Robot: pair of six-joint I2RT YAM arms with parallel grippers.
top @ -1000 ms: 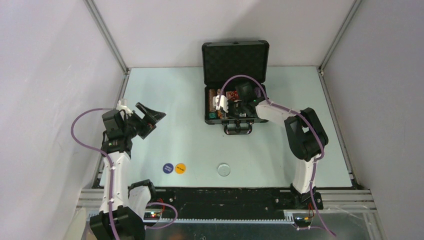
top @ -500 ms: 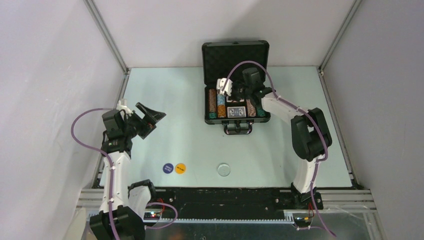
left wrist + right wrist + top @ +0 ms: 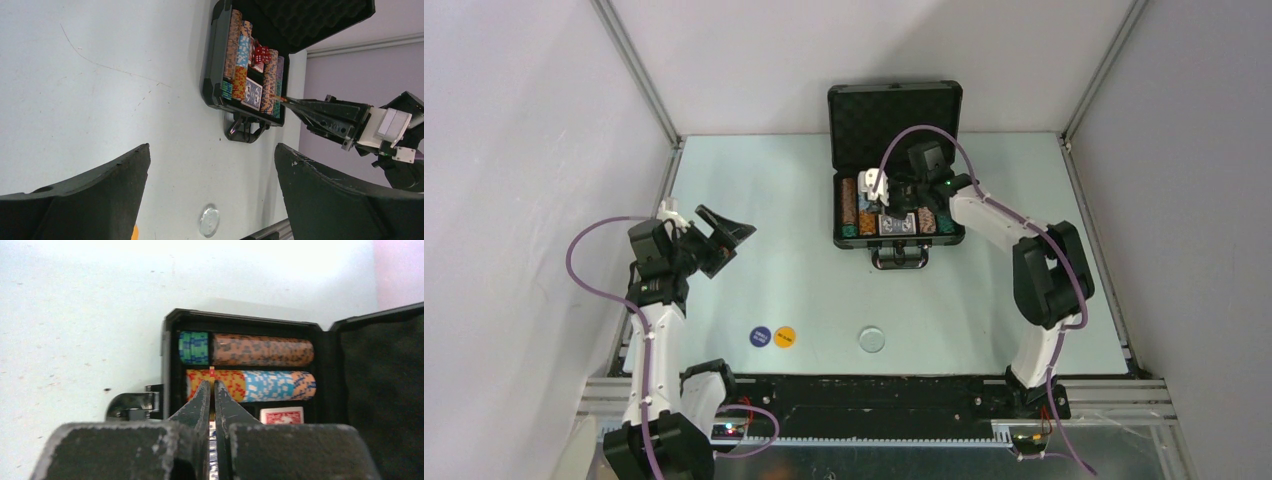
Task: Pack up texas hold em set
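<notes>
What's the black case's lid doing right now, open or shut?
Open. The lid stands raised behind the black case, its foam lining facing out, and the chip rows inside are uncovered.

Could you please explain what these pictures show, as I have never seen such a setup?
Two robot arms are bolted at the near edge of a table, each with a two-finger gripper. The wide picture comes from a fixed overhead camera; the other two from a camera on each wrist, whose black fingers fill the foreground. An open black case holds rows of poker chips, a card deck and red dice. A blue button, an orange button and a clear button lie on the table. The left gripper is open and empty. The right gripper, over the case, is pinched shut on a thin orange sliver, probably one chip.
</notes>
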